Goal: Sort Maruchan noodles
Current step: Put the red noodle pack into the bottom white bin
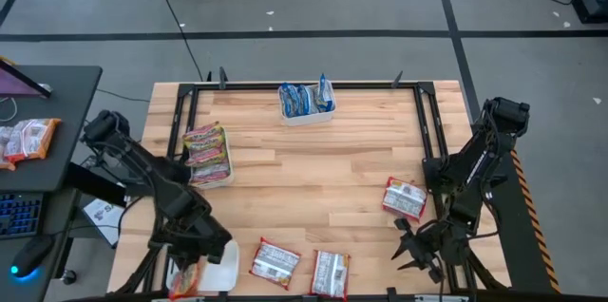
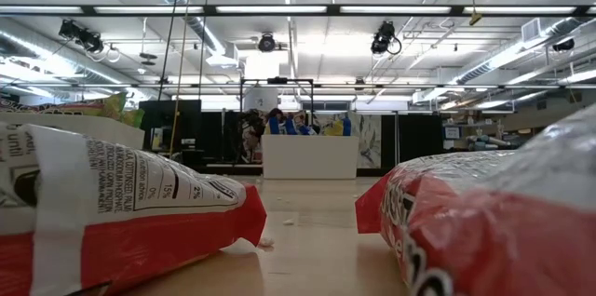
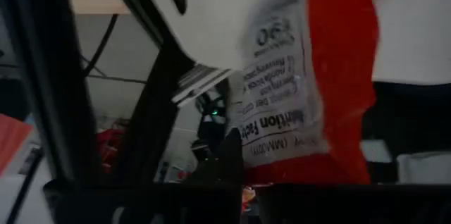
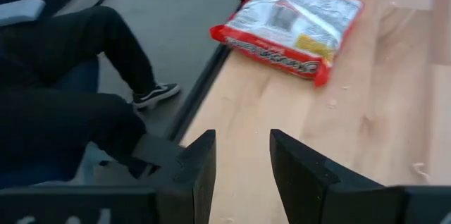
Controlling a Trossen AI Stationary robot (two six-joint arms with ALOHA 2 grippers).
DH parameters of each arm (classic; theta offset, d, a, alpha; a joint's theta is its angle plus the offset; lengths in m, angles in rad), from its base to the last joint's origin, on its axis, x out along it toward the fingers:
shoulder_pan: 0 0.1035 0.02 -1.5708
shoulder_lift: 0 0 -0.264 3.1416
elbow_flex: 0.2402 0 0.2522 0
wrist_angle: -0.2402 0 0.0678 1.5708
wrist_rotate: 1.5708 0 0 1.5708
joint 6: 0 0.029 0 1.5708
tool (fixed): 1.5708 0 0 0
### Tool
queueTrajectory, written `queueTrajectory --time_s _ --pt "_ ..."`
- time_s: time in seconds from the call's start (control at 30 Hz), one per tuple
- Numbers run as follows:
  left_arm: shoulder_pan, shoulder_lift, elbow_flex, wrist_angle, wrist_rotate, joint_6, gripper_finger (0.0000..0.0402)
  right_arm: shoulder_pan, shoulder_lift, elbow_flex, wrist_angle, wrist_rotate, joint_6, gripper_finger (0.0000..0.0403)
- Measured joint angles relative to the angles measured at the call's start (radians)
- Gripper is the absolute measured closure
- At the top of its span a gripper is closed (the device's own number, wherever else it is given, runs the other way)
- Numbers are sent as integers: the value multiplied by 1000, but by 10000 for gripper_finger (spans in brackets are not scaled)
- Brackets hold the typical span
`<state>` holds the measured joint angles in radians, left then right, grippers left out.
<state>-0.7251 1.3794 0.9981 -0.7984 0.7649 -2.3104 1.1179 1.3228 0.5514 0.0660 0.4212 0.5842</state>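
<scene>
Red-white Maruchan packets lie flat on the table; two of them loom close in the low view. My left gripper is at the near-left corner over a white tray, shut on a red-white packet that fills its wrist view. My right gripper hovers open near the near-right edge and touches nothing; a packet lies ahead of it. My left gripper holds the red-white packet by one end, coming from above. One dark finger shows beside the wrapper, and the packet hides the other. The packet's printed back faces the camera and its body extends past the fingers over the tray.
A far tray holds blue-white packets, also seen in the low view. A left tray holds green-yellow and orange packets. Black frame rails border the table. A person's dark-trousered leg and shoe are beside the table's edge.
</scene>
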Motion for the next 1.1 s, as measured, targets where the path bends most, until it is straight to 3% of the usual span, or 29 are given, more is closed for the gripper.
queueTrajectory --time_s 0.2,0.5,0.7,1.1 --pt "7 -48 1 109 -12 -16 379 -14 0 0 17 -29 0 264" --pt "-15 -52 1 -199 4 17 379 -21 0 0 16 -27 14 264" --pt "-21 -53 -13 -235 3 4 379 -21 0 0 16 -27 17 264" --pt "-1 -52 -166 -218 6 -31 379 10 0 0 6 -50 78 264"
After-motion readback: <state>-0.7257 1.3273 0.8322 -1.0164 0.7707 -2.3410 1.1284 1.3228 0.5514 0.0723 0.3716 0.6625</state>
